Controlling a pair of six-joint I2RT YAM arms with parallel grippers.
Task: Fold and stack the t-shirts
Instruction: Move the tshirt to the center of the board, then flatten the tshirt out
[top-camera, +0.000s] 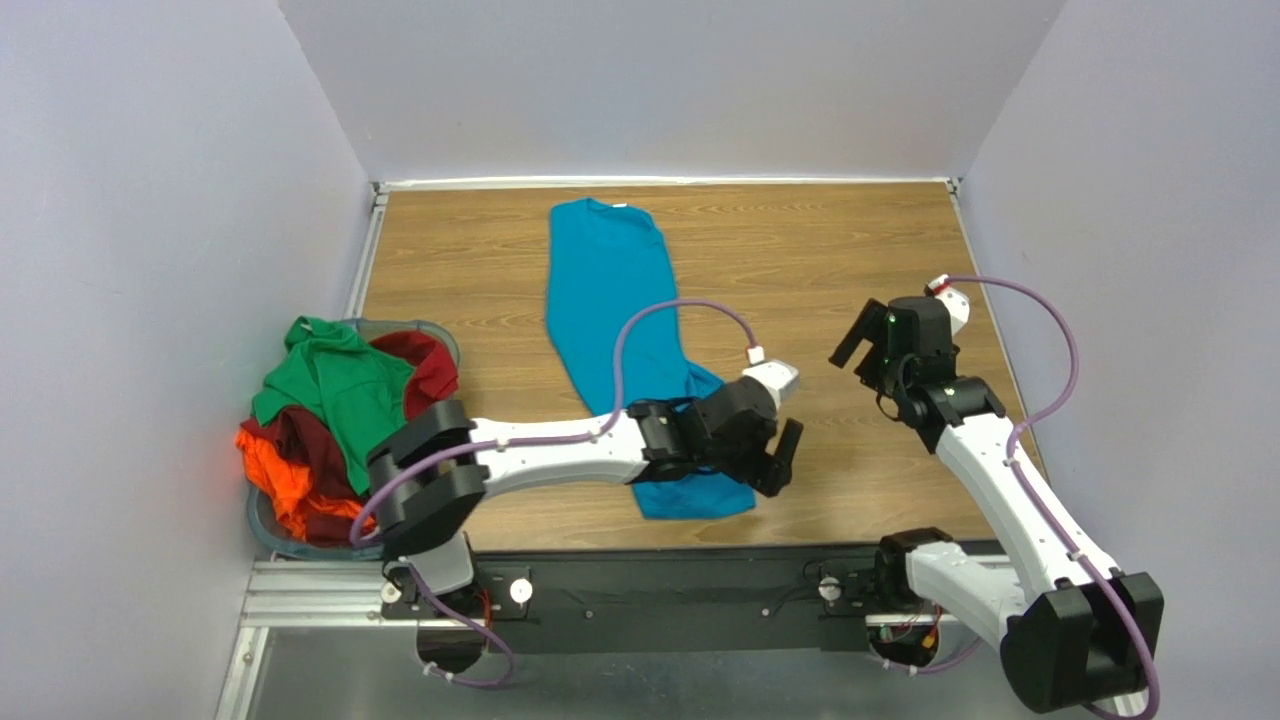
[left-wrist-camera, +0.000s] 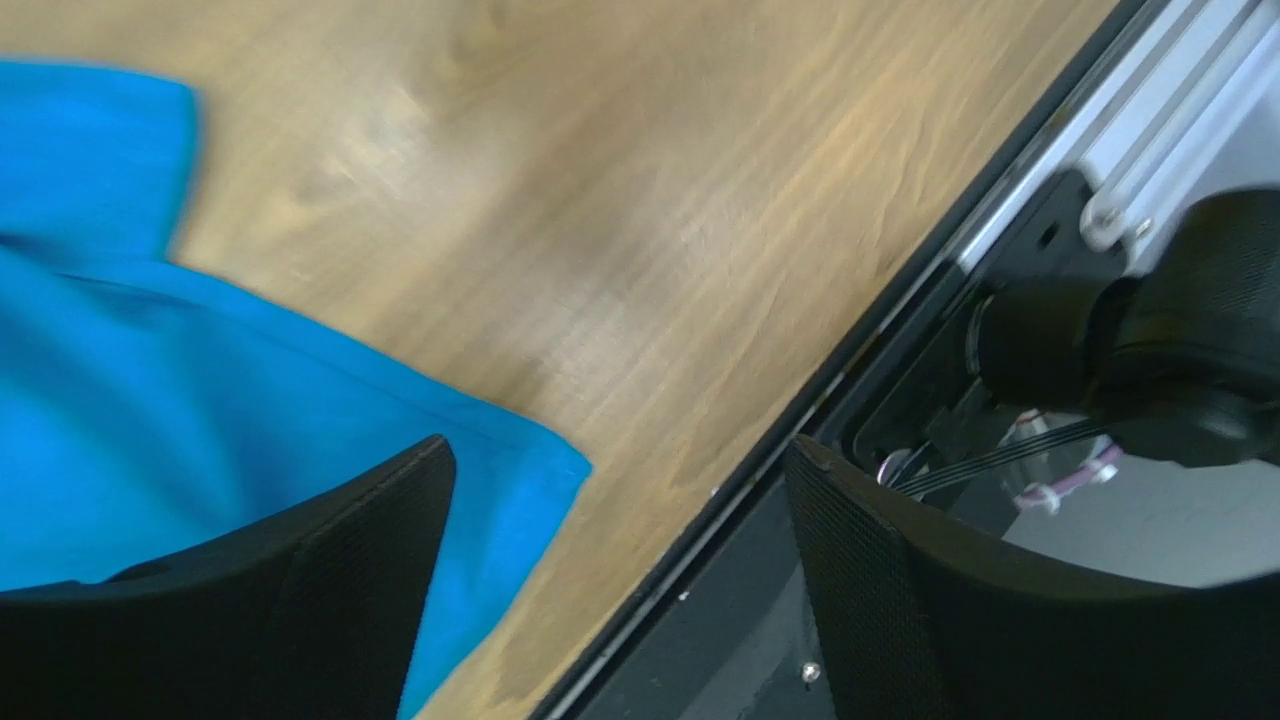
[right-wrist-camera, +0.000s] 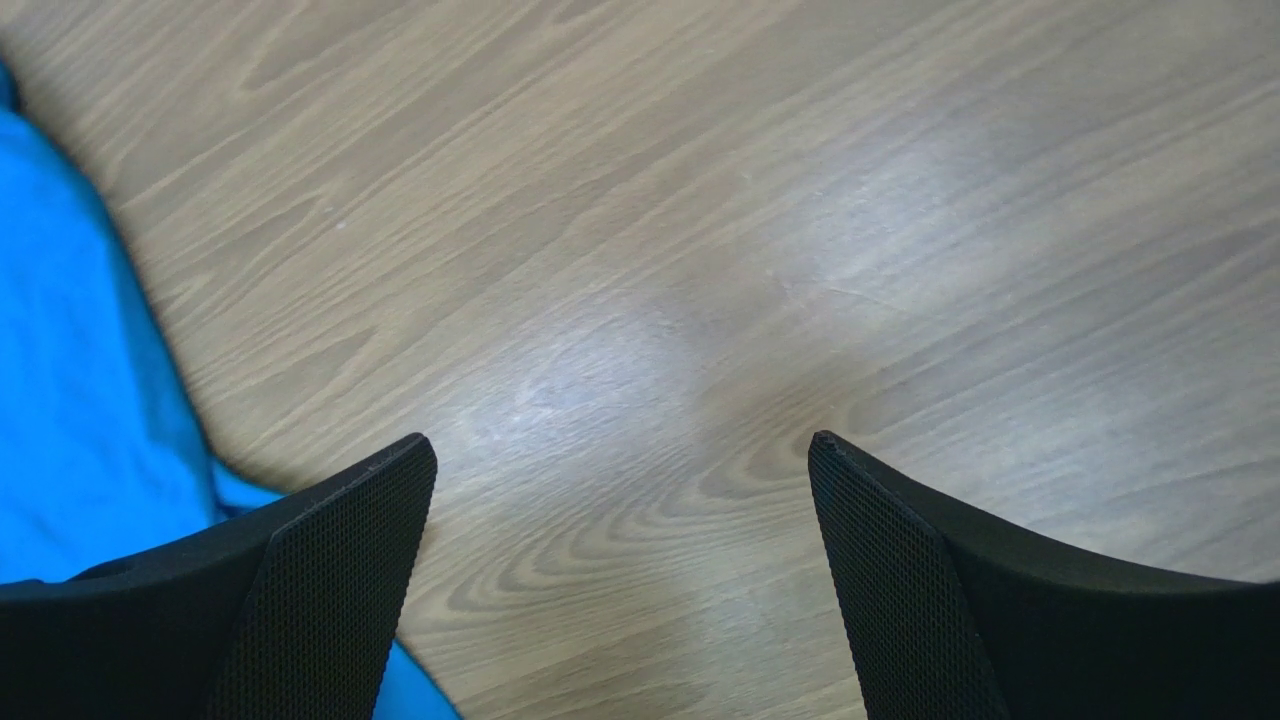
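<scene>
A teal-blue t-shirt lies as a long narrow strip down the middle of the wooden table. My left gripper is open and empty, hovering over the shirt's near right corner. In the left wrist view that corner lies under the left finger, and the gripper spans bare wood and the table's front edge. My right gripper is open and empty above bare table, right of the shirt. The right wrist view shows the gripper over wood with the shirt's edge at far left. Green, dark red and orange t-shirts are bundled in the basket.
The grey-blue round basket stands at the table's left near corner. A black mounting rail runs along the front edge; it and the right arm's base show in the left wrist view. Grey walls enclose three sides.
</scene>
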